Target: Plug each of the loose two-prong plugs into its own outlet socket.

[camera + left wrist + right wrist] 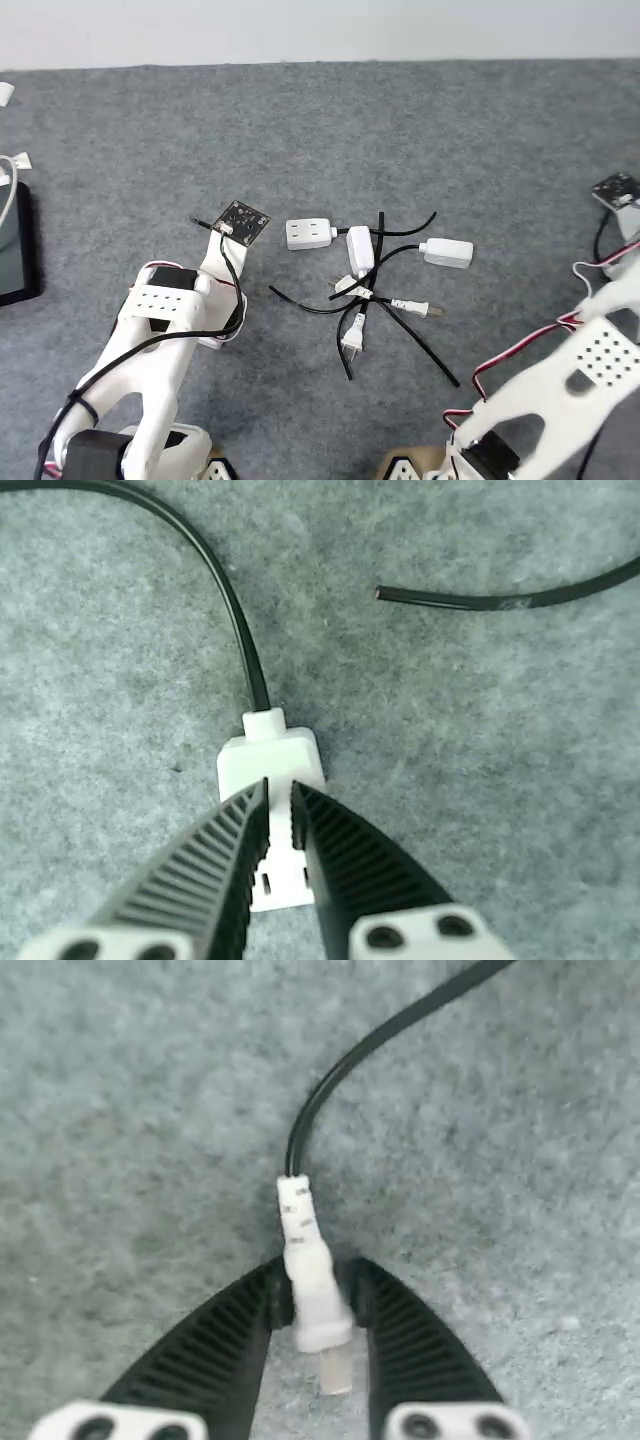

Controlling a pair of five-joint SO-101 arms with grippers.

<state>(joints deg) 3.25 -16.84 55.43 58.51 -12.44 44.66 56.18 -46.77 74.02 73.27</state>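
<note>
**Left wrist view.** The left gripper (279, 790) is shut and holds nothing. A white outlet socket (270, 765) lies on the grey carpet (480, 780) at centre frame, directly behind the fingertips. Part of its slotted face shows between the fingers. Whether the fingers (215, 865) touch it cannot be told. Its black cable (225, 600) runs from the far end of the block and curves to the upper left of the frame. A second cable (500, 600) lies apart at upper right, its cut end pointing left.

**Right wrist view.** The right gripper (315, 1270) is closing on a white two-prong plug (308, 1280), with one finger on each side of the plug body. The prong end (336, 1372) points toward the lower edge of the frame. The plug's black cord (340, 1070) leads off to the upper right.

**High view.** The left arm (150, 320) occupies the lower left of the frame and the right arm (560, 390) the lower right. Between them, at centre frame, lies a tangle of black leads (400, 330). Along its upper side sit the left socket block (308, 233), middle socket block (360, 250) and right socket block (447, 252). Loose plugs lie in the tangle's lower part, one at (352, 343) and another at (415, 308). The left arm's wrist sits just left of the left socket block.
</note>
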